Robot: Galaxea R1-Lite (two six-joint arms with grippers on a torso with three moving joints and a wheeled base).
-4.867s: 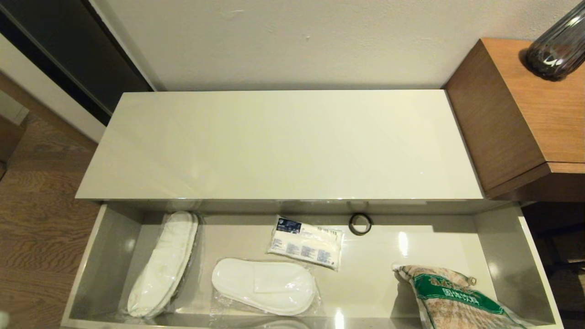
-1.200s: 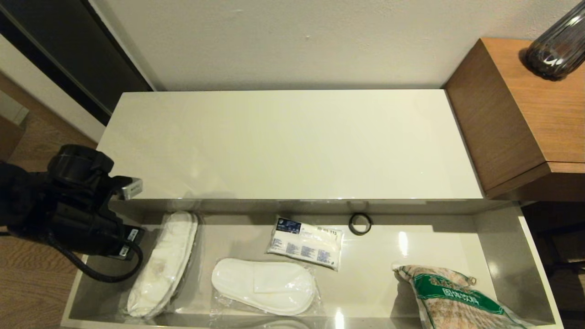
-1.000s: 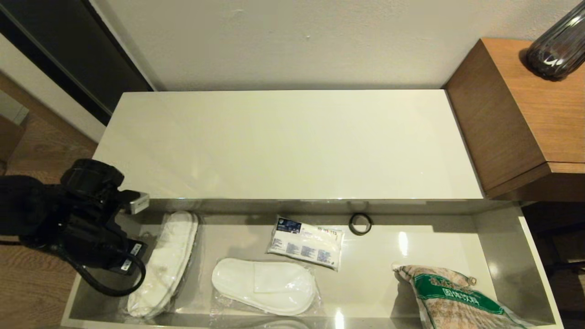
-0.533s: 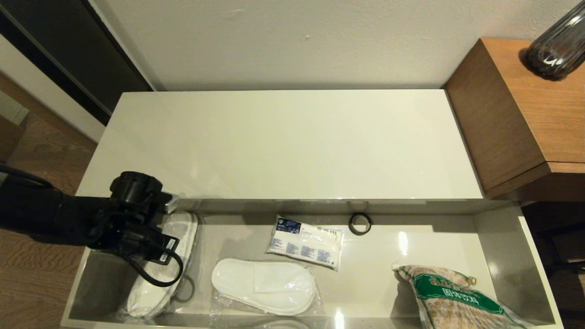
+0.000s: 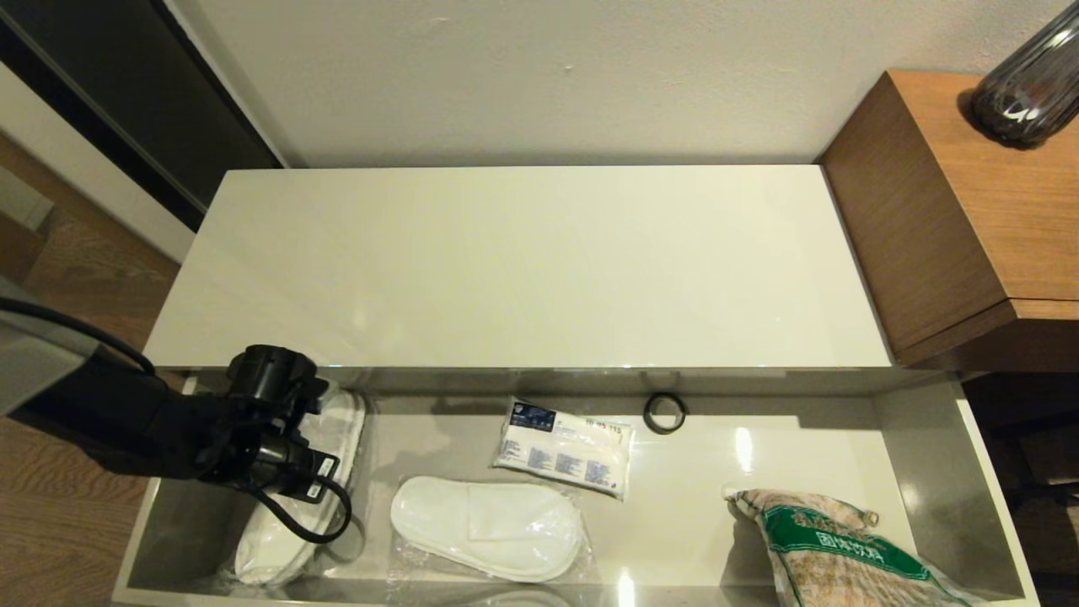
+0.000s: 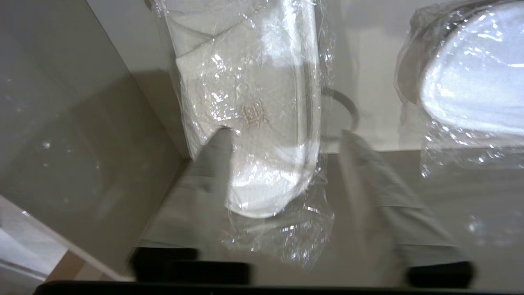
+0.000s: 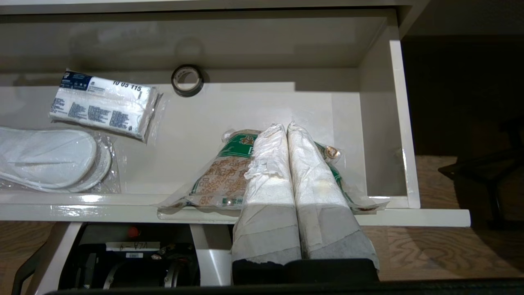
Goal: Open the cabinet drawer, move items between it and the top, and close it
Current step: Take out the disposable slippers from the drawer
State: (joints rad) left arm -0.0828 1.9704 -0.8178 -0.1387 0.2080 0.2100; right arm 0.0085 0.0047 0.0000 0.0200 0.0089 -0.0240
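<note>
The cabinet drawer [image 5: 969,480] stands pulled out below the bare cream top [image 5: 523,261]. One wrapped white slipper pack [image 5: 341,421] lies at the drawer's left end, and a second [image 5: 489,527] lies near the middle front. My left arm [image 5: 253,421] reaches in over the left pack. In the left wrist view my left gripper [image 6: 285,132] is open, a finger on either side of that slipper pack [image 6: 249,102], just above it. The grain bag [image 5: 834,548] lies at the front right. My right gripper [image 7: 282,125] hovers shut and empty in front of the drawer, pointing toward the bag [image 7: 221,176].
A small white packet with blue print [image 5: 563,447] and a black ring [image 5: 663,412] lie near the drawer's back. A wood-grain cube [image 5: 969,211] with a dark ribbed vase [image 5: 1024,84] stands right of the top. The drawer's left wall [image 6: 82,143] is close beside my left fingers.
My left arm has come in from the left, swung right and dropped into the drawer over the left slipper pack. Nothing in the drawer has shifted.
</note>
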